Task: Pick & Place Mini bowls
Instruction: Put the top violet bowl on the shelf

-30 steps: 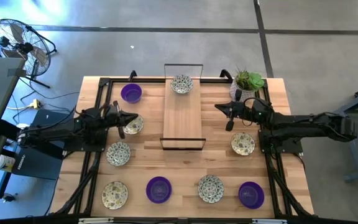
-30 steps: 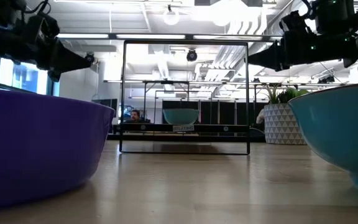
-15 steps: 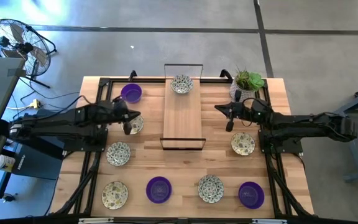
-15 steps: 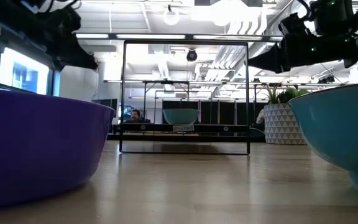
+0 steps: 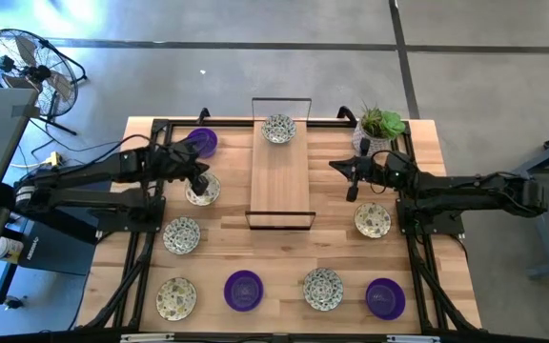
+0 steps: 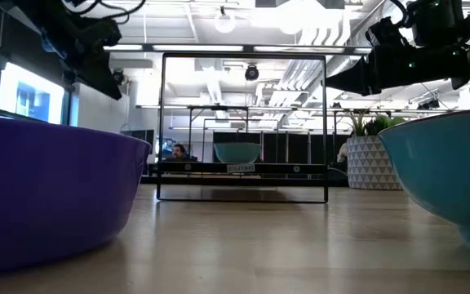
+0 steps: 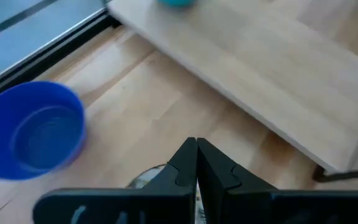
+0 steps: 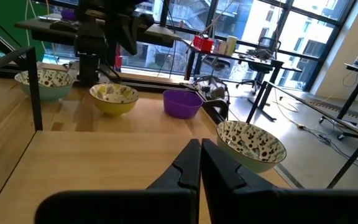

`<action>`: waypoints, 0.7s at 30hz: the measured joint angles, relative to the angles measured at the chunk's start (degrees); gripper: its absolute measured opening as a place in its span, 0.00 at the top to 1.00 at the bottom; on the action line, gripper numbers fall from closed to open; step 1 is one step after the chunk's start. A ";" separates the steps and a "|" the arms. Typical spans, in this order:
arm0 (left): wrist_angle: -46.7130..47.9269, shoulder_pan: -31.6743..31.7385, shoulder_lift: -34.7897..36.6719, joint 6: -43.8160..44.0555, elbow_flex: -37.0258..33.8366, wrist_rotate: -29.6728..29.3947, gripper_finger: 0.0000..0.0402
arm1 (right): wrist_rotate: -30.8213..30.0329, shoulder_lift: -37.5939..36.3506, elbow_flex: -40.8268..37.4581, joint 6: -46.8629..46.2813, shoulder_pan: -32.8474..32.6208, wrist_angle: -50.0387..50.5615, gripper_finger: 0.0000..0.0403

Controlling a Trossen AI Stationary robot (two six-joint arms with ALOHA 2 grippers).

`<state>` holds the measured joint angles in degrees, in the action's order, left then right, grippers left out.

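Several mini bowls sit on their bases on the wooden table. My left gripper (image 5: 201,181) is shut and hovers, tipped downward, above a speckled bowl (image 5: 202,192), near a purple bowl (image 5: 201,142) that the left wrist view shows as blue (image 7: 33,127). In the left wrist view the shut fingers (image 7: 196,152) point past the wooden board (image 7: 260,68). My right gripper (image 5: 333,164) is shut and hangs in the air right of the board (image 5: 281,176), with another speckled bowl (image 5: 373,220) nearer the near edge. One speckled bowl (image 5: 278,129) rests on the board's far end.
Along the near edge stand more bowls: speckled (image 5: 176,297), purple (image 5: 244,290), speckled (image 5: 323,288), purple (image 5: 385,298), and one speckled (image 5: 181,234) at the left. A potted plant (image 5: 381,129) stands at the far right corner. A black wire frame (image 6: 243,126) rises at the board's ends.
My left arm has swung toward the table's far edge, and its gripper has tipped downward over the speckled bowl beside the board. It stays shut. The right arm has kept still, and no bowl has moved.
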<state>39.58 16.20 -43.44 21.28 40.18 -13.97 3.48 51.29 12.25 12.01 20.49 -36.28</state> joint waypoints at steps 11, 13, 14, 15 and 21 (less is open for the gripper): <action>0.50 19.80 -6.85 -8.28 0.04 14.21 1.00 | -0.01 0.00 0.00 0.02 -0.02 0.01 1.00; 0.36 22.63 -9.40 -10.16 0.04 15.64 0.98 | -0.01 0.01 0.00 0.02 -0.02 0.00 1.00; 0.21 23.76 -10.89 -11.38 0.04 16.20 0.97 | -0.01 0.00 0.00 0.02 -0.02 0.01 1.00; -0.31 24.60 -12.63 -12.63 0.04 16.45 0.96 | -0.01 0.00 0.00 0.02 -0.02 0.03 1.00; -4.74 26.48 -23.38 -18.27 1.47 15.93 0.80 | -0.01 0.01 0.00 0.02 -0.02 0.03 1.00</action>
<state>34.83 42.68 -66.82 3.00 41.66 1.97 3.46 51.30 12.25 12.03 20.47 -36.25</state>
